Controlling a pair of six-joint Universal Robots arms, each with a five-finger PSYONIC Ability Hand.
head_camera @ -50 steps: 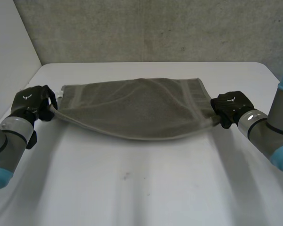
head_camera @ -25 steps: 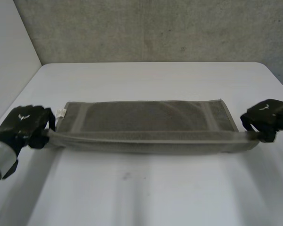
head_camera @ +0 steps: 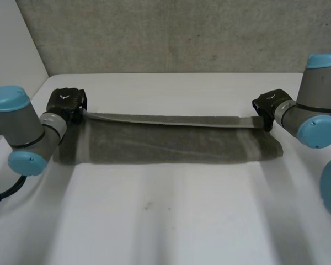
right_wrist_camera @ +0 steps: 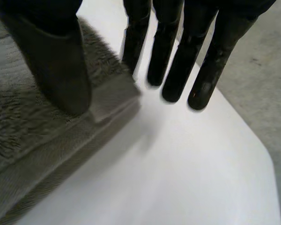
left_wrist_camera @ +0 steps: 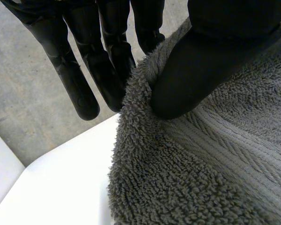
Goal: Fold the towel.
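Two robot hands grasp one long edge of the towel (head_camera: 171, 144). The left robot hand (head_camera: 66, 104) pinches its end of that edge between thumb and fingers. The right robot hand (head_camera: 270, 107) clamps the opposite corner under its thumb. You see the held edge drawn nearly straight between them, raised a little above the surface (head_camera: 165, 221).

The towel's long axis runs left to right across the far half of the surface, square to both arms. Its body lies flat just on the robot's side of the raised edge.

Each robot hand sits at its own end, so neither is nearer: the coming move likely asks you to lower both together. Whether the raised edge stands directly over the towel's far edge cannot be told.

Bare surface lies beyond the robot hands up to the far rim, with a wall behind it. A wide bare stretch also lies nearer the robot. You have free room at both ends of the towel.
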